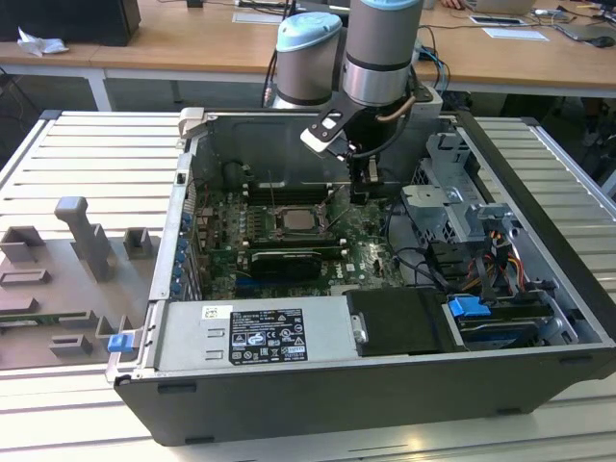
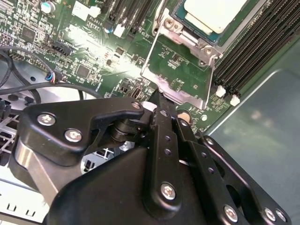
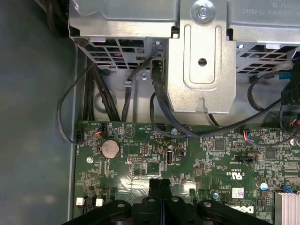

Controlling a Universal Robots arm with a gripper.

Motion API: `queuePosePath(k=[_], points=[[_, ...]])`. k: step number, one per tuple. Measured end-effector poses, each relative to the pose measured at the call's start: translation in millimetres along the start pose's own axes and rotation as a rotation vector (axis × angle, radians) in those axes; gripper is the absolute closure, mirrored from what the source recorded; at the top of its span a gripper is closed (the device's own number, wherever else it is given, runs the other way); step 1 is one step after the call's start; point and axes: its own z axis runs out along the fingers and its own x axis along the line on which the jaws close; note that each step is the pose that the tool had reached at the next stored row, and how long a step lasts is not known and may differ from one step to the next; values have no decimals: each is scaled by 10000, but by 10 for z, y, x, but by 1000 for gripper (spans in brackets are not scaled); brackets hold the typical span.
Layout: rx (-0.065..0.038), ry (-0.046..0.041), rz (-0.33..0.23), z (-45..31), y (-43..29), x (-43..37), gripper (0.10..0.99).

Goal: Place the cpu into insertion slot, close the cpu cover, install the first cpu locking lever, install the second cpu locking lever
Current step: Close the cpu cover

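Observation:
The cpu, a pale metal square, lies in the insertion slot on the green motherboard; in the exterior view the cpu sits at the board's middle. The cpu cover, a silvery frame with a cut-out middle, stands lifted off the slot on the gripper's side. My gripper is shut, its black tips right at the cover's free edge. In the exterior view the gripper hangs just to that view's right of the slot. The first wrist view shows the shut fingers over the board.
The open computer case's wall rings the board. A power supply lies at the front and a metal drive cage with cables at the exterior view's right. Long black memory slots flank the socket. A grey fixture stands outside the case.

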Motion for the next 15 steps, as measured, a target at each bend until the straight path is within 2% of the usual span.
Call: queuePosePath(k=[15], points=[[0, -1, 0, -2, -42, 1, 980]])
